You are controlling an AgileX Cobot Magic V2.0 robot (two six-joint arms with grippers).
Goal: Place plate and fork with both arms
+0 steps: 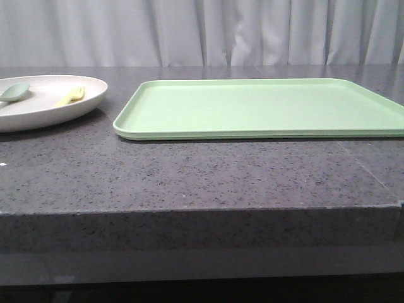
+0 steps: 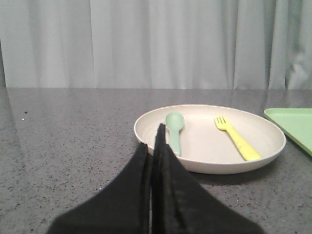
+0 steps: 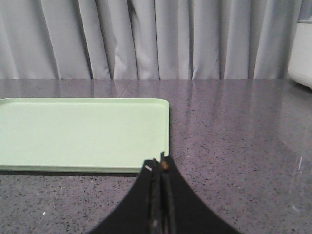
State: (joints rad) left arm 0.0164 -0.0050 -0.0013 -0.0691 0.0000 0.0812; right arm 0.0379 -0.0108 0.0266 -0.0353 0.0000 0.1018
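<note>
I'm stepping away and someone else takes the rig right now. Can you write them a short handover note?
Left gripper: fingers shut, empty, low over the table just short of the plate.
Right gripper: fingers shut, empty, by the tray's near corner.
Things: the plate sits on the table left of the tray, not on it. The fork and a spoon lie apart inside the plate.
Done: nothing moved or gripped, as far as the layout shows.
Left: grip plate and fork, one per arm, and place them, presumably on the tray. Neither arm shows in the front view.
</note>
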